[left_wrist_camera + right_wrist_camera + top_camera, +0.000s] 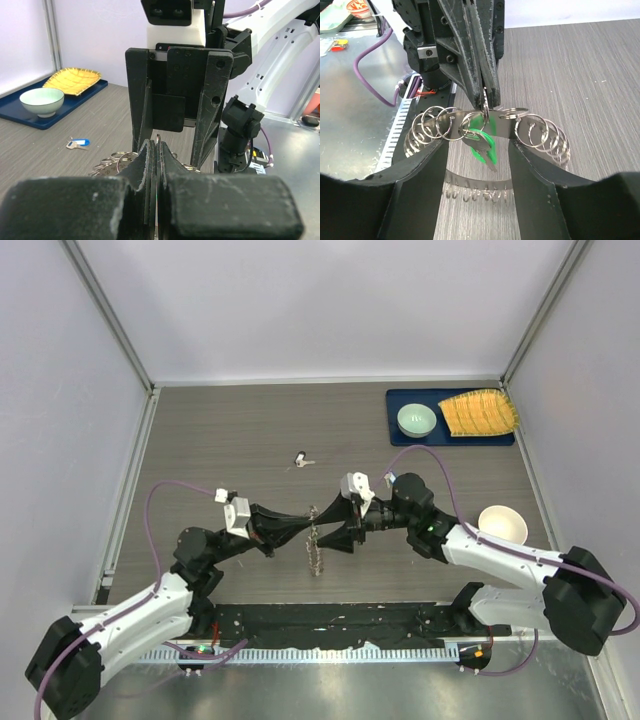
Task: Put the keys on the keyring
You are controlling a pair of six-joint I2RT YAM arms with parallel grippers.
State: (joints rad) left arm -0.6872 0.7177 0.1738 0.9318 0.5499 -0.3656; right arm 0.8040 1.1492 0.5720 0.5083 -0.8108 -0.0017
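L gripper (pixel 157 150) pinches keyring (pixel 501 125) by its thin band, R gripper (pixel 476 149) fingers spread round 1 green key (pixel 482 141); ring prob light, stiff, slippery, so grip bare band, not loops.

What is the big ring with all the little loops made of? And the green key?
The ring looks like thin shiny metal: silvery, with bright glints. The green key: head probably plastic, plain bright colour; blade silvery, likely metal.

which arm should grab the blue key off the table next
Right, probably. The right gripper is open and empty; the left gripper is shut on the keyring, holding it up with the green key on it. The blue key lies beyond both.
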